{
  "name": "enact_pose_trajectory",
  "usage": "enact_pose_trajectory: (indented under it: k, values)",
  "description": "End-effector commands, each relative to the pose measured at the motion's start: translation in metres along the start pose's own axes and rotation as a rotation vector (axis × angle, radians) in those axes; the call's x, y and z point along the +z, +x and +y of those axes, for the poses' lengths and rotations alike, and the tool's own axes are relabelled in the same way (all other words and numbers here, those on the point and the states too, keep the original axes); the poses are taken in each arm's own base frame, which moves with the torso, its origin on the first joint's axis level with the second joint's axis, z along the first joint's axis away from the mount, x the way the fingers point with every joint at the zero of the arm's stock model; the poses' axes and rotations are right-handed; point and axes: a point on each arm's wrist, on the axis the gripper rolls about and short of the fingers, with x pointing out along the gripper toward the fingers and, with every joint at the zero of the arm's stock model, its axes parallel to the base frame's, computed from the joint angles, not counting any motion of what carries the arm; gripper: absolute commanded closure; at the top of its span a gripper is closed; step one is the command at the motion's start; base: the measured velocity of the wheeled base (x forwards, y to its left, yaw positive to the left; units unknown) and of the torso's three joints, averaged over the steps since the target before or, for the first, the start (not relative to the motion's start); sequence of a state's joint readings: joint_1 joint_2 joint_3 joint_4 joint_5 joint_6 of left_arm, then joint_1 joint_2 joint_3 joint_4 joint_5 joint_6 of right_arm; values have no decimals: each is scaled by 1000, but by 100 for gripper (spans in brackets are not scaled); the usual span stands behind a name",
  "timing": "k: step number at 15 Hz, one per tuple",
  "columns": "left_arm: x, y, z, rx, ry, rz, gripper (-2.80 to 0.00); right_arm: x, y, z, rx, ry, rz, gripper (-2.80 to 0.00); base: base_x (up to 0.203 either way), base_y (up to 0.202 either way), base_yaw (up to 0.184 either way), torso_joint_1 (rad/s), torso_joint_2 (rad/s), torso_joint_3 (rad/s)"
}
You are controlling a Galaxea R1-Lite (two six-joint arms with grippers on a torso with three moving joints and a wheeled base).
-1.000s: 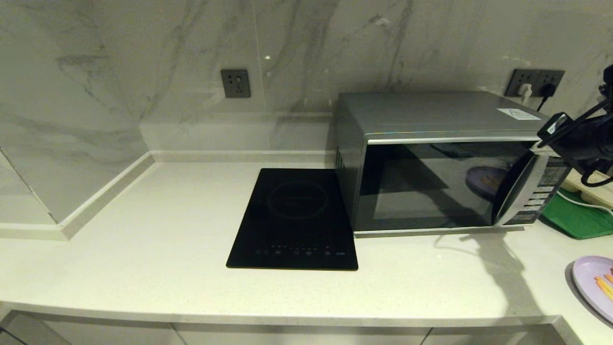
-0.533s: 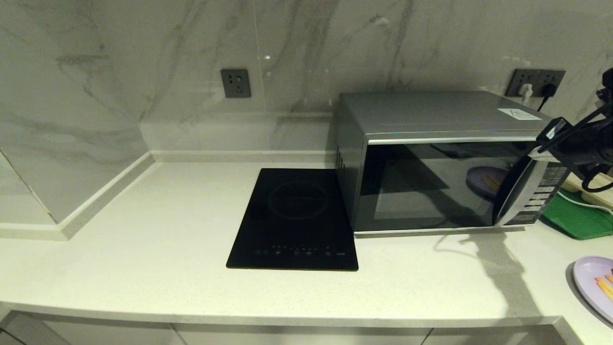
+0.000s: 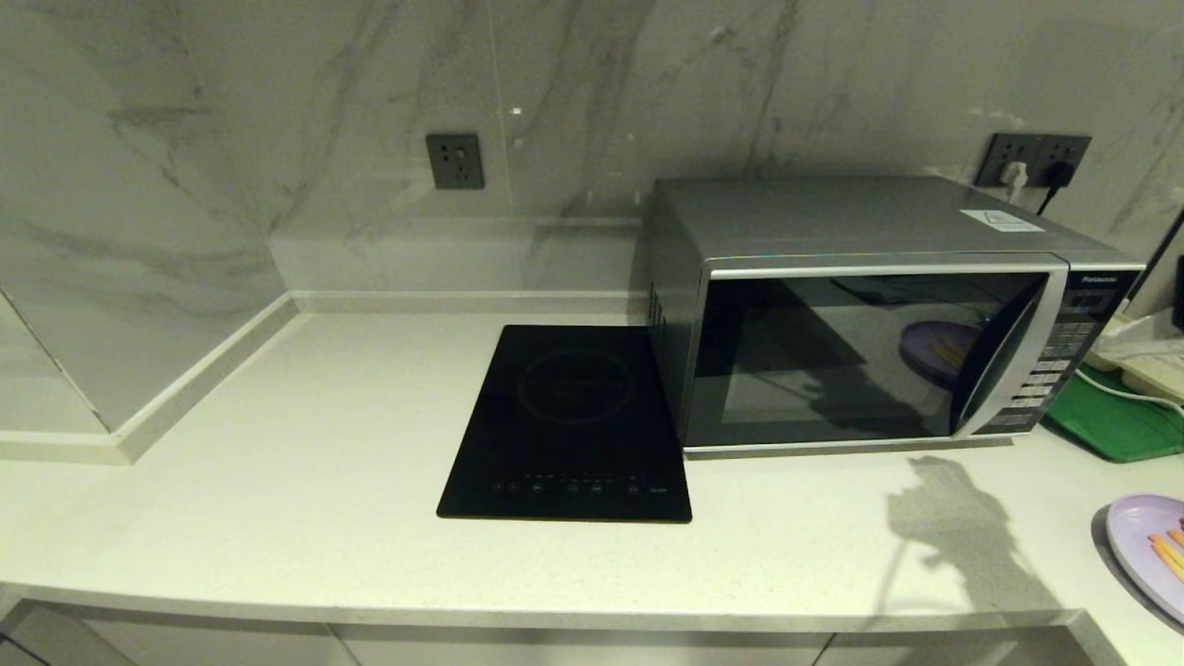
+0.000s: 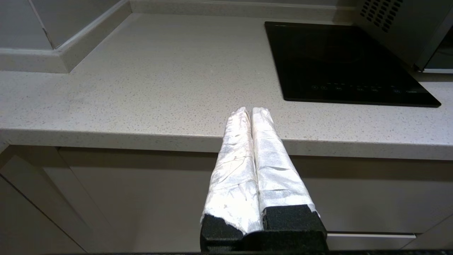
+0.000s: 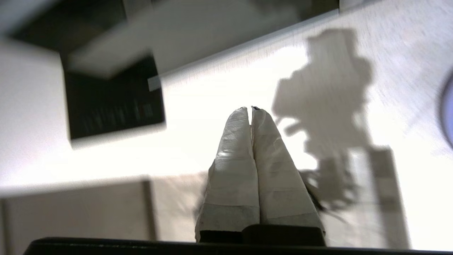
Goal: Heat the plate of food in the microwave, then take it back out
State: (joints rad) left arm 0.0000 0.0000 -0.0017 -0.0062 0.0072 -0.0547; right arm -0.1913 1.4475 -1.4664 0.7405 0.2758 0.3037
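Your plate [image 3: 1150,548] sits on the tabletop [image 3: 277,481] at the far right, out of the microwave [image 3: 879,314], whose door is shut. Your right pincer [image 5: 251,108] hangs clenched and empty above the tabletop. Your left pincer [image 4: 250,110] waits clenched by the front edge, out of the way

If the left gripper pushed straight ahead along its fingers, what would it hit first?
Probably the countertop: the left gripper, shut, points from below the edge up across the bare stone left of the black cooktop. Depth is unclear.
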Motion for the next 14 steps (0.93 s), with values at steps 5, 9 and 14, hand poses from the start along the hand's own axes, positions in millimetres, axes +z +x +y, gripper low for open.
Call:
enact_pose_trajectory:
  k: [5, 9, 14]
  values:
    - [0, 0, 0, 0, -1, 0, 0, -101, -137, 11, 65, -274, -54, 0, 0, 0, 0, 0, 0, 0]
    - [0, 0, 0, 0, -1, -1, 0, -190, -199, -1, 74, -367, -143, 0, 0, 0, 0, 0, 0, 0]
    - [0, 0, 0, 0, -1, -1, 0, -286, -216, -37, 35, -495, -105, 0, 0, 0, 0, 0, 0, 0]
